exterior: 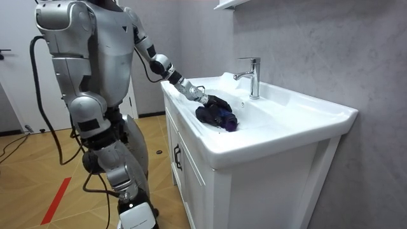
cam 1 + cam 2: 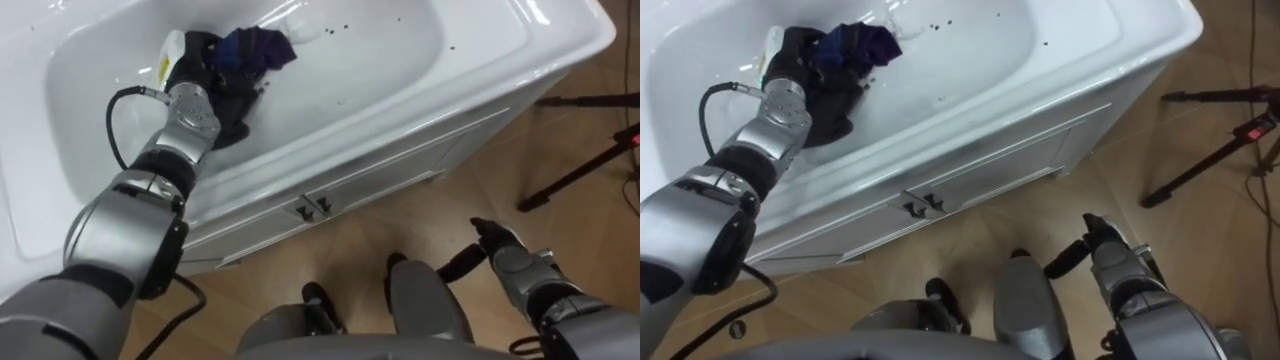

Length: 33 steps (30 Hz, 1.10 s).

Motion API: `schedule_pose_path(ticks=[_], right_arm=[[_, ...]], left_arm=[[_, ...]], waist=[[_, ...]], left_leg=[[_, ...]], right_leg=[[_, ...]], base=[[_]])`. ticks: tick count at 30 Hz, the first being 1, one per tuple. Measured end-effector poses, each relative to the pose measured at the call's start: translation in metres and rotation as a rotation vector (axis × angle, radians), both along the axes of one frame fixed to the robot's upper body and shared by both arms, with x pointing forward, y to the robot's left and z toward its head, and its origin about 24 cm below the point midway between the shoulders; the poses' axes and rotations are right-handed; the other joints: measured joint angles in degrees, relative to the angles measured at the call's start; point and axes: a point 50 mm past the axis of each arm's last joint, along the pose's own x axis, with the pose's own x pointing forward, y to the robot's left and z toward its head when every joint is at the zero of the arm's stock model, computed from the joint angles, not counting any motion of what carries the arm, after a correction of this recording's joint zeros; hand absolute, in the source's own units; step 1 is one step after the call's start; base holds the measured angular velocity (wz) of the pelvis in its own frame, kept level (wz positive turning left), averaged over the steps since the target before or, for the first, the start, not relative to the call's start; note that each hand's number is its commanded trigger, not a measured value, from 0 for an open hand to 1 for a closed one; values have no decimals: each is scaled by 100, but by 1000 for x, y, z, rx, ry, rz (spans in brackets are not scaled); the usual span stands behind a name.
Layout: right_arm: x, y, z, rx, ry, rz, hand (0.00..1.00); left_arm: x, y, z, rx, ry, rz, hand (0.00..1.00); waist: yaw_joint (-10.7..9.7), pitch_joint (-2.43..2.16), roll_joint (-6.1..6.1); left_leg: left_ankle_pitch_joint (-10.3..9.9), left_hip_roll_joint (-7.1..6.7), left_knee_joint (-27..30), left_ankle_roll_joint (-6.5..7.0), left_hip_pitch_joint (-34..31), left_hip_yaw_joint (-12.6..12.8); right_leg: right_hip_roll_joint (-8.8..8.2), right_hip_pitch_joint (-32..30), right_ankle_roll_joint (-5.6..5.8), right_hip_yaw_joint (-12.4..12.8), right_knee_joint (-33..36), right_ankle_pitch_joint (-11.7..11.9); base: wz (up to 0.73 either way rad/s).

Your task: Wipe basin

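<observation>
Our left hand was down in the white basin, on the dark blue cloth bunched at the far left of the bowl. Dark on dark, so we couldn't tell if it was clutching the cloth or just pressing on it. Our right hand hung loose and empty, low by the cabinet. The cloth looked soft, light and floppy. We reckoned it'd skid on slick porcelain, so best to pin the wad's middle.

A grey wall rises behind the white cabinet — dark handles on its doors. Tripod legs cross the wooden floor.
</observation>
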Motion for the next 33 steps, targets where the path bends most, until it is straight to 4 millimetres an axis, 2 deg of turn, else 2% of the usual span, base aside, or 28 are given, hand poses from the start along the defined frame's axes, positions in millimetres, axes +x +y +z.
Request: schedule_pose_path(ticks=[9,13,15,18,21,26,28,33], right_arm=[[1,1,1,-13,-20,10,0],[2,3,1,-14,-35,18,0],[4,5,2,-10,-47,22,0],[5,7,2,-1,-62,28,0],[4,7,2,9,-69,9,0],[6,9,2,26,-85,8,0],[6,9,2,38,-87,3,0],[6,10,2,51,-88,-13,0]], left_arm=[[-1,2,-2,-108,-3,58,100],[0,0,0,-121,-9,58,100],[3,-1,4,-130,-26,55,100],[7,-9,9,-127,-54,20,100],[13,-19,18,-141,-89,-2,100],[20,-53,35,-196,-167,-94,100],[23,-65,43,-215,-206,-131,100],[24,-71,48,-167,-232,-175,100]], waist=[[-13,6,43],[-37,-5,60],[-64,-27,98],[-197,17,101],[-274,39,143],[-308,55,171],[-309,59,166],[-306,65,158]], left_leg=[[0,28,-15,-1,-5,62],[-1,28,-11,0,-30,62],[3,30,7,4,-99,60],[11,34,5,13,-135,64],[10,37,-9,14,-166,83],[10,101,2,13,-248,251],[10,135,25,14,-280,414],[10,204,41,14,-278,635]], right_leg=[[11,10,-16,-1,-10,37],[8,-8,-13,-2,-9,39],[8,-66,-12,-3,3,46],[9,-87,-10,-12,-27,67],[10,-121,-4,-9,-55,79],[45,-210,-25,13,-101,116],[56,-277,-28,68,-90,118],[93,-289,-36,111,-104,122]], base=[[0],[0],[0],[0],[-1],[-6],[-12],[-4]])
